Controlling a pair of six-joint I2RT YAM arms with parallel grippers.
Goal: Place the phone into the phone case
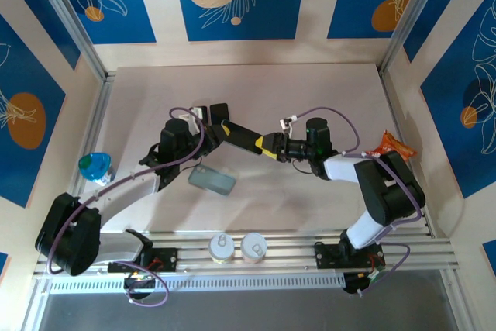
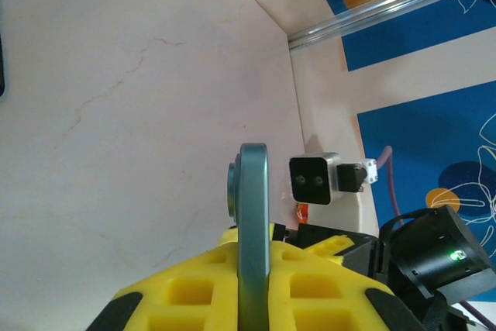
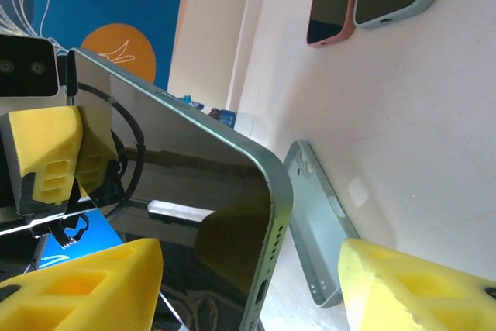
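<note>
Green-edged phone (image 3: 194,184) is held aloft; empty matching case (image 1: 211,181) lies nearby.

Robot lab test cell, not a home: L arm (image 1: 116,199) & R arm (image 1: 380,191) bolted to alu. extrusion rails (image 1: 287,249) at edge of pale table (image 1: 256,87), boxed in w/ blue leaf-print wall panels (image 1: 263,21) on metal corner posts (image 1: 74,29), purple cables (image 1: 333,110) along arms.

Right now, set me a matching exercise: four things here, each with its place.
1 grey-green slim smartphone
2 pale teal plastic phone case
3 orange crinkled snack packet
4 two round metal tins

a at the table's right edge
b side by side on the near rail
c clamped in the left pincer
d lying flat beside the left arm

Pairs: 1c, 2d, 3a, 4b.
</note>
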